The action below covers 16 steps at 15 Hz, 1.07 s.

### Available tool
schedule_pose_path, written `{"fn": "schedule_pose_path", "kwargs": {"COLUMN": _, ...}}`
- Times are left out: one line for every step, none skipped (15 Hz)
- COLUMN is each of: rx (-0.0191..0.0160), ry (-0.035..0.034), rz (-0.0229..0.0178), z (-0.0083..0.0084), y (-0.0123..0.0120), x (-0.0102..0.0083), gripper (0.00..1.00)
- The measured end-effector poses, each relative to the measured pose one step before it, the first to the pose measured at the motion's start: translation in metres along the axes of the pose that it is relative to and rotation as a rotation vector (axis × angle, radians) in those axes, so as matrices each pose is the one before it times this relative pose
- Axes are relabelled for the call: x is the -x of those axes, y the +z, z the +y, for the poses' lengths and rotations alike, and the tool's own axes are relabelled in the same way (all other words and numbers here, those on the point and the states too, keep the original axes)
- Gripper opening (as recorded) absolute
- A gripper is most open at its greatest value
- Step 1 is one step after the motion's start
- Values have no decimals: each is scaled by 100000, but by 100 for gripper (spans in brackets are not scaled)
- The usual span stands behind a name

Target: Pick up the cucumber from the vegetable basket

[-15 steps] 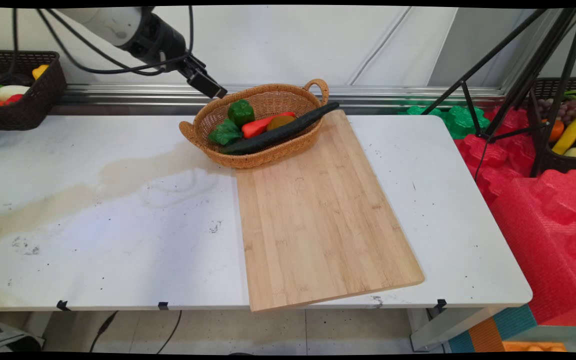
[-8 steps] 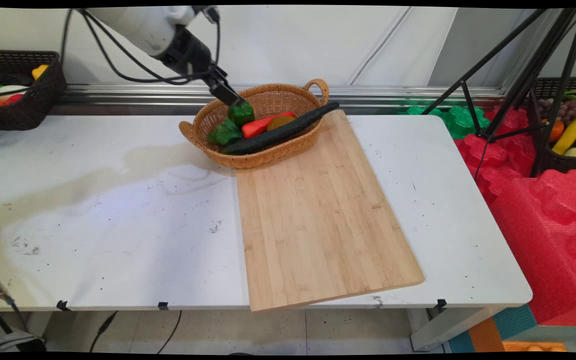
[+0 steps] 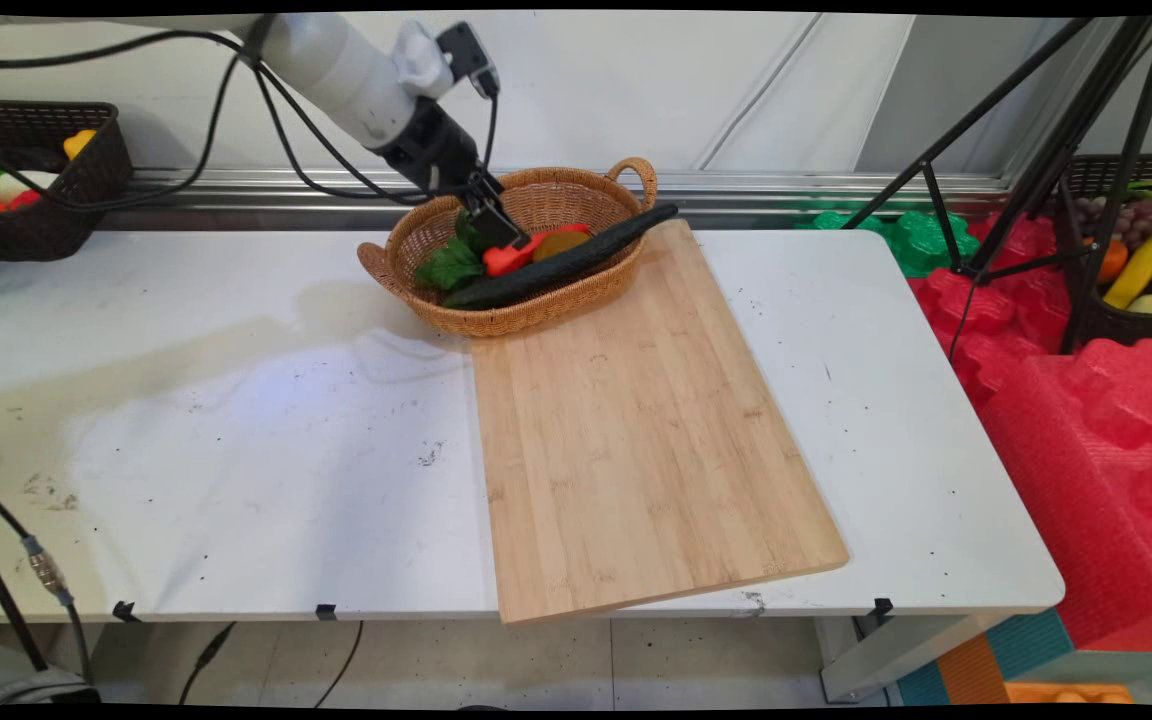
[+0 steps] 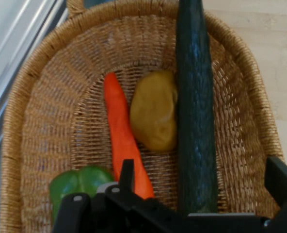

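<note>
White arm (image 3: 336,70), black wrist, black jaws, looping black cables (image 3: 286,110)

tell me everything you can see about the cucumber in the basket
The cucumber is long, dark green and glossy, with a faintly bumpy skin. It lies slantwise across the wicker basket, its far tip resting over the rim toward the cutting board. The yellowish potato presses against its side. The gripper hangs open just above it.
</note>
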State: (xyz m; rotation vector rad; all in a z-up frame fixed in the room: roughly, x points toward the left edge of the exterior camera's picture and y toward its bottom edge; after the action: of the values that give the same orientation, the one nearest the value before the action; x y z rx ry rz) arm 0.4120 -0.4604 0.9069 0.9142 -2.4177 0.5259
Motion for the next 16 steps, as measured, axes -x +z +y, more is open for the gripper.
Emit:
{"fn": "schedule_pose_path", "kwargs": {"rx": 632, "ry": 336, "rz": -497, "z": 13, "y": 471, "x": -27, "gripper": 100}}
{"fn": "schedule_pose_path", "kwargs": {"rx": 830, "ry": 378, "rz": -849, "z": -6, "y": 636, "x": 34, "gripper": 100}}
{"fn": "schedule_pose_path", "kwargs": {"rx": 795, "ry": 323, "rz": -1007, "z": -42, "y": 683, "x": 79, "gripper": 100}}
{"fn": "schedule_pose_path", "kwargs": {"rx": 815, "ry": 292, "rz": -1114, "z": -39, "y": 691, "x": 106, "gripper": 100}}
{"fn": "schedule_pose_path", "kwargs": {"rx": 727, "ry": 253, "rz": -824, "z": -38, "y": 569, "x": 65, "gripper": 100}}
{"fn": "schedule_pose_path", "kwargs": {"rx": 507, "ry": 155, "rz": -511, "z": -9, "y": 369, "x": 37, "gripper": 100}}
{"fn": "schedule_pose_path", "kwargs": {"rx": 612, "ry": 124, "rz": -704, "z": -44, "y": 563, "x": 51, "gripper": 100}}
{"fn": "schedule_pose_path", "kwargs": {"rx": 435, "ry": -25, "rz": -744, "z": -93, "y": 596, "x": 82, "gripper": 100}}
{"fn": "schedule_pose_path", "kwargs": {"rx": 344, "ry": -1, "rz": -586, "z": -102, "y": 516, "x": -4, "gripper": 100}}
{"fn": "schedule_pose_path", "kwargs": {"rx": 371, "ry": -99, "rz": -603, "z": -130, "y": 519, "x": 51, "gripper": 100}}
{"fn": "schedule_pose_path", "kwargs": {"rx": 214, "ry": -36, "rz": -312, "z": -81, "y": 278, "x": 28, "gripper": 100}}
{"fn": "schedule_pose_path", "kwargs": {"rx": 378, "ry": -81, "rz": -425, "z": -120, "y": 386, "x": 66, "gripper": 100}}
{"fn": "schedule_pose_path", "kwargs": {"rx": 325, "ry": -40, "rz": -249, "z": -69, "y": 257, "x": 26, "gripper": 100}}
{"fn": "schedule_pose_path", "kwargs": {"rx": 468, "ry": -14, "rz": -348, "z": -103, "y": 367, "x": 36, "gripper": 100}}
{"fn": "schedule_pose_path", "kwargs": {"rx": 302, "ry": -17, "rz": -205, "z": -68, "y": 242, "x": -5, "gripper": 100}}
{"fn": "schedule_pose_path", "kwargs": {"rx": 298, "ry": -50, "rz": -180, "z": -100, "y": 271, "x": 20, "gripper": 100}}
